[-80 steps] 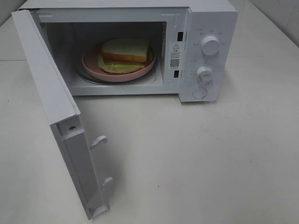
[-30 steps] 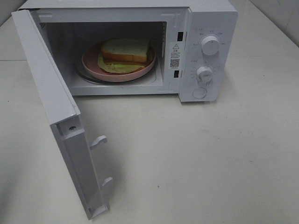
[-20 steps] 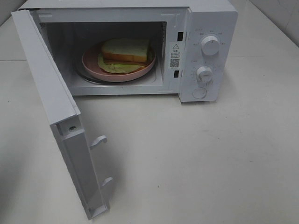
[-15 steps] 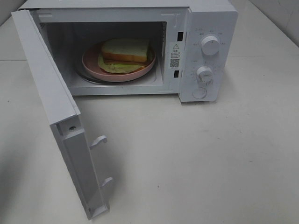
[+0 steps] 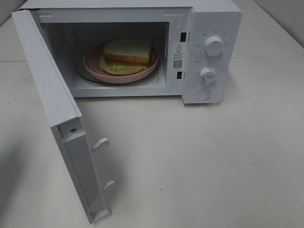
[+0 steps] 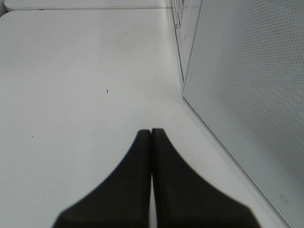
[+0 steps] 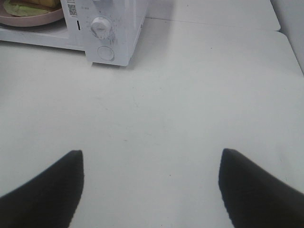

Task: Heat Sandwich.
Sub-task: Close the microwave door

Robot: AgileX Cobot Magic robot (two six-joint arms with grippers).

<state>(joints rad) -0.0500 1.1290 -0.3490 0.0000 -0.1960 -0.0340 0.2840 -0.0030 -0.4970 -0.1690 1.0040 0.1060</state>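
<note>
The pale surface (image 5: 213,156) carries a white microwave (image 5: 216,19) toward its far edge. The microwave's door (image 5: 47,90) is swung wide open, with its free end pointing at the near left corner. Inside the cavity a round pink plate (image 5: 90,61) sits flat, and the sandwich (image 5: 128,51) lies on it, white bread over a yellow-green filling. So we take the loading step as done. Neither arm appears in the high view, and nothing there has shifted over the last few seconds: the door, plate and sandwich are all where they were. The one change we find is at the left tool (image 6: 151,137). Its two dark fingers have just come together and now meet tip to tip with nothing between them, low over the surface and just beside the outer, dotted face of the open door. We read that as readying a blunt pusher, so the next step is probably to swing the door shut. The right tool (image 7: 150,154) has its fingers wide apart and holds nothing. It hangs over bare surface well in front of the control panel. Smallest of all are the two dials, upper (image 5: 213,46) and lower (image 5: 207,75), and the round button (image 5: 203,94) below them. All three are untouched, and in our judgement they only matter once the door is latched.
</note>
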